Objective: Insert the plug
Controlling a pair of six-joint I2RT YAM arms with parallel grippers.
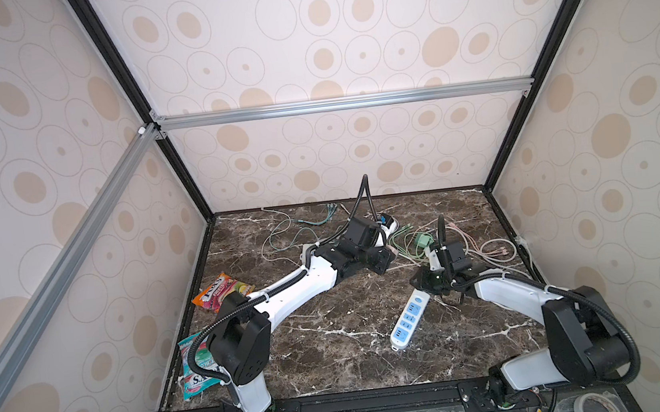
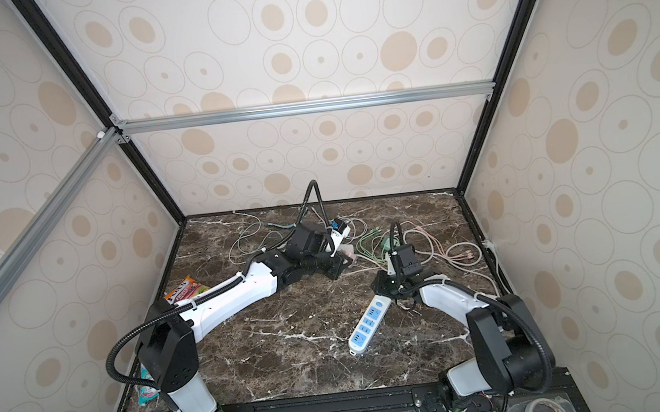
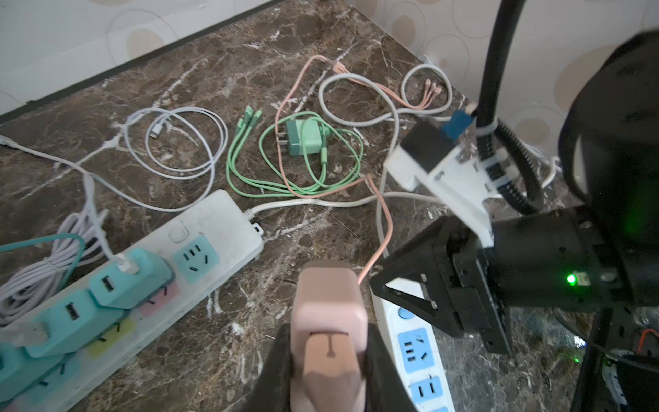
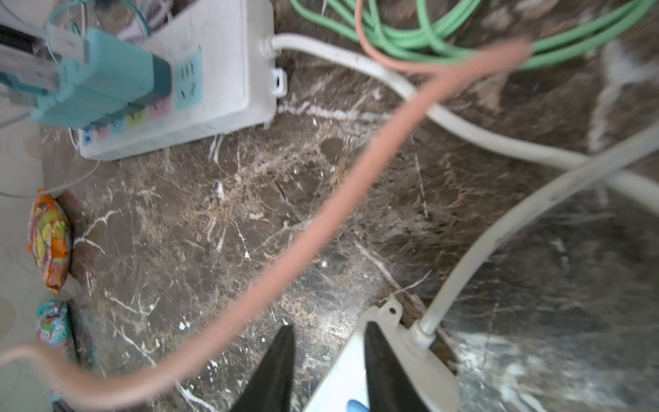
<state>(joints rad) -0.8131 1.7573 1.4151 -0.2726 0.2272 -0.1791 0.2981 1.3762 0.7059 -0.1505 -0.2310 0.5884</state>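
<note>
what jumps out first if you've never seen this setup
The pink plug, clamped in the left gripper, fills the foreground of the left wrist view, above the marble table. In both top views a blue-socketed power strip lies right of centre with the right gripper at its cord end. A tangle of green, pink and white cables litters the back.

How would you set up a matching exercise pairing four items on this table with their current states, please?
1 pink plug
2 green charger
3 teal adapter
4 blue-socket strip

A plugged into the white strip
B lying unplugged on the table
C visible sockets empty
D held in the left gripper's fingers

Pairs: 1-D, 2-B, 3-A, 4-C
</note>
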